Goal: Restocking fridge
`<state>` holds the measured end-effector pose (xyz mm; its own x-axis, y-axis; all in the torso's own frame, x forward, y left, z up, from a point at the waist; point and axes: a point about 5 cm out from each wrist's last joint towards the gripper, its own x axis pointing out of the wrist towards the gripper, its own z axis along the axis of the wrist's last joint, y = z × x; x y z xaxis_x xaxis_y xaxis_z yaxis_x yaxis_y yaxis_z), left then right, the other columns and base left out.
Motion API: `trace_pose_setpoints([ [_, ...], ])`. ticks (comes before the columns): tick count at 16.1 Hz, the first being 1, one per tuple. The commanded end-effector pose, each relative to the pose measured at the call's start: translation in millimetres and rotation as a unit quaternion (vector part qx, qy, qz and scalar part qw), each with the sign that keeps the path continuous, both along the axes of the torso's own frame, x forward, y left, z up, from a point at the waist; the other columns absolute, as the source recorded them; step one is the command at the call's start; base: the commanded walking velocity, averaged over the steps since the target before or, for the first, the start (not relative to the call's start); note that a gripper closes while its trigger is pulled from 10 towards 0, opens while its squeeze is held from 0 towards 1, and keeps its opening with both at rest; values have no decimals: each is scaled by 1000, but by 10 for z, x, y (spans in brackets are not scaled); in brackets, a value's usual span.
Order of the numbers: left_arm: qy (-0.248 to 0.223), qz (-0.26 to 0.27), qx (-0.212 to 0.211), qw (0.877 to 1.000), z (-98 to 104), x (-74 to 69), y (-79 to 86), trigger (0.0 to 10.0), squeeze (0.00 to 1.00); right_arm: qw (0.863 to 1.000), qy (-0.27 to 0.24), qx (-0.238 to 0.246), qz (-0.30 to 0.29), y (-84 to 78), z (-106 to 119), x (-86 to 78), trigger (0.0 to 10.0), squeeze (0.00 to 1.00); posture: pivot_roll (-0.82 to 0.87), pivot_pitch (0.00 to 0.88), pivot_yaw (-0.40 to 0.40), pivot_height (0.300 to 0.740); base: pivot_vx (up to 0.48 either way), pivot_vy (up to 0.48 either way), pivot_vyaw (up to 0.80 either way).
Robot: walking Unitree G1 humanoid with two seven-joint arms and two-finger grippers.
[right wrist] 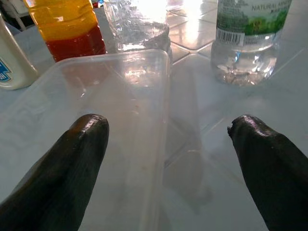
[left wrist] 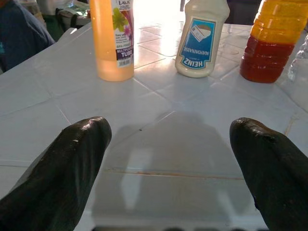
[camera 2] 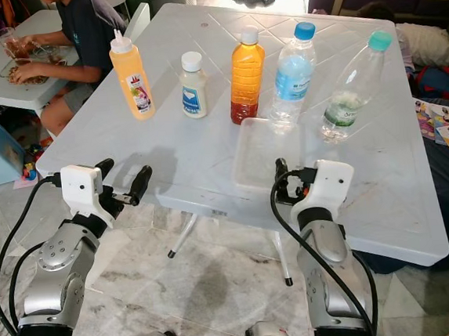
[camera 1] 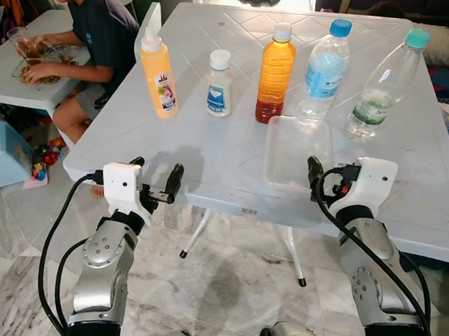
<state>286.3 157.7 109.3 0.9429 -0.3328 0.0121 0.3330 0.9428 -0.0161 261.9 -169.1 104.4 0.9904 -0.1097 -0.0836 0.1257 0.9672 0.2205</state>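
White plastic table [camera 1: 208, 161] on marble floor [camera 1: 219, 286], five bottles [camera 1: 275, 73] in a row, clear tray [camera 1: 295, 152] near front edge, left gripper [camera 1: 156, 178] wide, right gripper [right wrist: 168, 144] wide over tray, person seated [camera 1: 95, 38] behind-left
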Motion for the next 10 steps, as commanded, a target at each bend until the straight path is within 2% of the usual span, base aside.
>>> trace_pose_setpoints([
  [1,-4,-6,5,1000,30,4,-17,10000,0,1000,15,20,11,18,-42,-32,10000,0,-62,103,-8,740,0,0,0],
  [2,-4,-8,5,1000,33,8,-29,10000,0,999,16,41,29,55,-44,-21,9647,0,-63,103,-8,740,0,0,0],
  [3,-5,-9,6,1000,34,10,-33,10000,0,997,17,54,44,85,-41,-11,8745,0,-62,102,-8,740,0,0,0],
  [4,-5,-9,6,1000,37,12,-35,10000,0,997,14,57,49,95,-31,-5,8275,0,-61,103,-8,740,0,0,0],
  [5,-5,-9,6,1000,38,11,-35,10000,0,997,16,61,53,102,-35,-6,8745,0,-60,103,-8,740,0,0,0],
  [6,-6,-9,6,1000,39,11,-34,10000,0,996,14,65,56,108,-27,-6,8510,0,-58,104,-11,740,0,0,0],
  [7,-6,-8,7,1000,40,11,-29,10000,0,995,-3,72,69,135,32,1,10000,0,-59,106,-11,740,0,0,0],
  [10,-6,-9,7,1000,33,6,-39,10000,0,991,-16,89,98,189,87,0,10000,0,-60,107,-11,740,0,0,0],
])
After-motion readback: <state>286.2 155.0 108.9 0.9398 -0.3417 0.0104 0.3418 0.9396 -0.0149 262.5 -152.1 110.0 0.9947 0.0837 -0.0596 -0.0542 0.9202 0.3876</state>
